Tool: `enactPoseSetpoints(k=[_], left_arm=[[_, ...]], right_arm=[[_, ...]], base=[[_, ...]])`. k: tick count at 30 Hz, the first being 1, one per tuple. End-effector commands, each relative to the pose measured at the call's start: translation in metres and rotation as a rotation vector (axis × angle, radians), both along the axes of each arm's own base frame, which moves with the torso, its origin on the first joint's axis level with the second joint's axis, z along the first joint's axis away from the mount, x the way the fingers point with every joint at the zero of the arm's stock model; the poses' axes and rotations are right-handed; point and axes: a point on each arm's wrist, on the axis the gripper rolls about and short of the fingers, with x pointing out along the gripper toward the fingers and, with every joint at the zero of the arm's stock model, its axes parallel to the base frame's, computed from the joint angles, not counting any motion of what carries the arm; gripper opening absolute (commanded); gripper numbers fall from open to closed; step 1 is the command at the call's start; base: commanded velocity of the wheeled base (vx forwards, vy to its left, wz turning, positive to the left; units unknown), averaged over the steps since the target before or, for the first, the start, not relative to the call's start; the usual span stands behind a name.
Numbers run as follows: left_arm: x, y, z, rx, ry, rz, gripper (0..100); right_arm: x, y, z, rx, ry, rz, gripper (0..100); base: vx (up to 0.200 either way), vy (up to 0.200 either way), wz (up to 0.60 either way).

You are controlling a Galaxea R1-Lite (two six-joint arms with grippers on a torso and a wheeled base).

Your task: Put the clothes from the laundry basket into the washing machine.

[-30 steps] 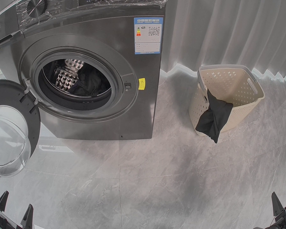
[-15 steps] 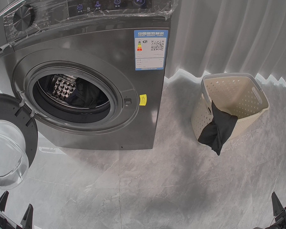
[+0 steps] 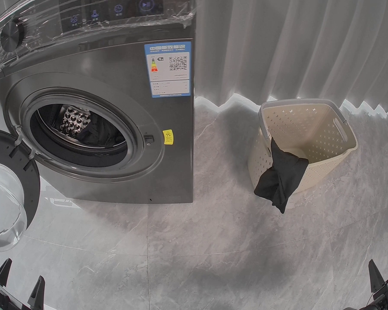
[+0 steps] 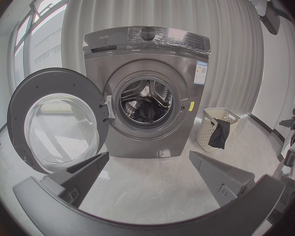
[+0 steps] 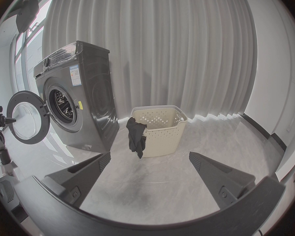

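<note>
Washing machine [image 3: 172, 168]: grey front-loader at 10 o'clock in the head view, standing on the floor [image 3: 228, 246]. Its control panel [image 3: 112, 11] is wrapped in clear film.
Door [image 3: 28, 186]: swung wide open on its hinge, at 9 o'clock in the head view. The round glass bowl faces away from the port.
Drum [image 3: 73, 119]: open to view through the port. Dark clothes [image 3: 97, 134] lie low inside it.
Laundry basket [image 3: 319, 130]: cream and perforated, upright on the floor at 3 o'clock in the head view. It stands apart from the machine's side and near the curtain [image 3: 297, 39].
Black garment [image 3: 282, 177]: draped over the basket's rim at the rim's 8 o'clock, on the side nearer the machine. Most of it hangs down the outer wall. Whether its lower tip touches the floor cannot be told.
Left gripper [image 4: 148, 154]: at 8 o'clock in the head view, low and well apart from the machine. Fingers are spread wide with nothing between them.
Right gripper [image 5: 149, 154]: at 4 o'clock in the head view, well apart from the basket. Jaws are spread wide and empty.
Stickers: blue-and-white label [image 3: 168, 69] at 1 o'clock on the machine's front. A small yellow sticker [image 3: 168, 137] sits just beside the door latch.
Floor finish: grey marble-pattern tiles.
Curtain: pale and pleated, from 12 to 2 o'clock behind machine and basket.
</note>
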Motion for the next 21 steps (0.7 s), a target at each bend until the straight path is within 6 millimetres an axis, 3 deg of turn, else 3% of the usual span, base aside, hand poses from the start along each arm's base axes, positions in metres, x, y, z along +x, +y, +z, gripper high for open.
enactPoseSetpoints(k=[1,13,21], left_arm=[[0.0002,0.0000,-0.0044,0.000,0.004,-0.001,100],[0.0001,0.0000,-0.0039,0.005,0.002,-0.001,100],[0.0002,0.0000,-0.0042,0.002,0.002,-0.001,100]], right_arm=[[0.0002,0.0000,-0.0048,0.000,0.003,0.001,100],[0.0002,0.0000,-0.0048,0.000,0.003,0.001,100],[0.0002,0.0000,-0.0048,0.000,0.003,0.001,100]], base=[[0.000,-0.200,0.00],[0.000,-0.200,0.00],[0.000,0.000,0.00]])
